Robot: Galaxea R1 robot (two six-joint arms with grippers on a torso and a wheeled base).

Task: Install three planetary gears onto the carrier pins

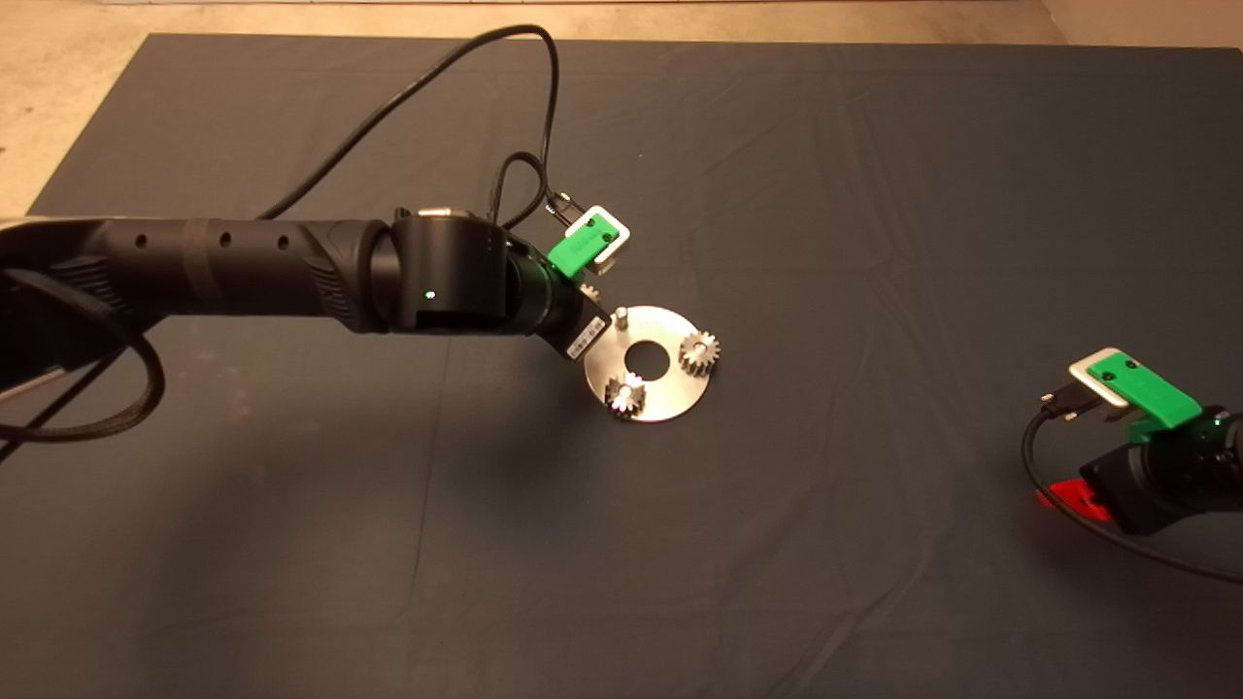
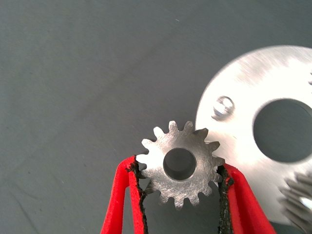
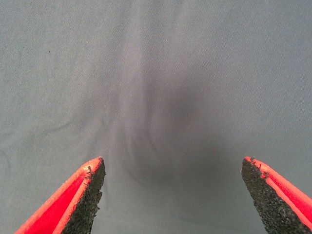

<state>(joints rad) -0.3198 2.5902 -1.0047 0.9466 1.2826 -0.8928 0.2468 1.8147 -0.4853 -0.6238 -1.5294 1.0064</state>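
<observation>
A shiny metal disc [image 1: 670, 393] with a large centre hole lies mid-mat. Two planetary gears sit on carrier pins: one at the front left [image 1: 626, 395], one at the right [image 1: 698, 351]. A bare carrier pin [image 1: 620, 315] stands at the disc's back left edge. In the left wrist view my left gripper [image 2: 180, 178] is shut on a third planetary gear [image 2: 180, 165], held flat just beside the bare pin [image 2: 223, 106] at the disc's [image 2: 243, 92] rim. In the head view the left arm hides that gear. My right gripper [image 3: 171, 183] stands open over bare mat at the right.
The dark mat [image 1: 874, 194] stretches around the disc on all sides. Black cables [image 1: 505, 107] loop up from the left wrist. Pale floor [image 1: 58, 87] shows beyond the mat's back left edge.
</observation>
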